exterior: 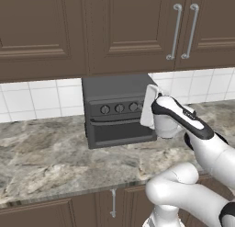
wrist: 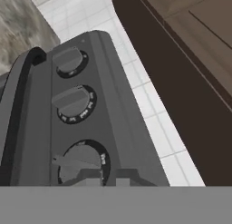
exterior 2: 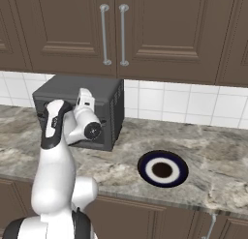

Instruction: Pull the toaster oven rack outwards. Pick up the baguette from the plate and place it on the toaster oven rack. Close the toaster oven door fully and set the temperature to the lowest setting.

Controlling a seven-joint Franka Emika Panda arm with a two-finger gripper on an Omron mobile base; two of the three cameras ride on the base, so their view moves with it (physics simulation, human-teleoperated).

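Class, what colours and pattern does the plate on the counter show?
The plate is dark blue with a white ring and dark centre, clearest in the right base view.

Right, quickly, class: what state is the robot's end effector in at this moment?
End effector: tips close together at a toaster oven knob; whether it is open or closed cannot be told.

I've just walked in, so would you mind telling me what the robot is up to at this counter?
The white arm has its gripper right at the row of knobs on the toaster oven, with the fingertips against one knob. The toaster oven door looks closed. Off to the right, the plate sits on the counter with no baguette on it. Whether the jaws are gripping the knob can't be told.
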